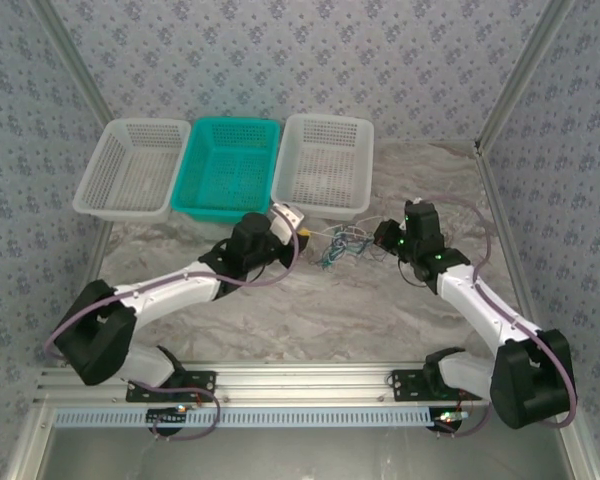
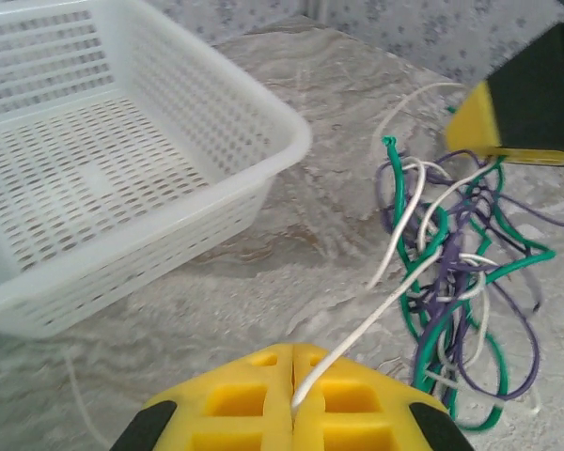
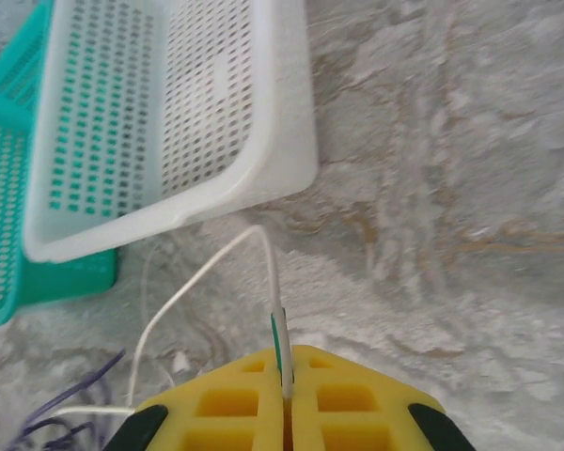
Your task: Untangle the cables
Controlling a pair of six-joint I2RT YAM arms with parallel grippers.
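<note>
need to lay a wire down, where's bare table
Bare: the table between left arm and right arm, and the strip right of the right white basket. Crowded: the cables strung between left gripper and right gripper, before that basket.

Three baskets: one teal basket (image 1: 225, 212) and two white baskets (image 1: 120, 208). Two grippers: left gripper (image 2: 291, 362), right gripper (image 3: 284, 366). One tangle of cables (image 1: 342, 245), white, green and purple
</note>
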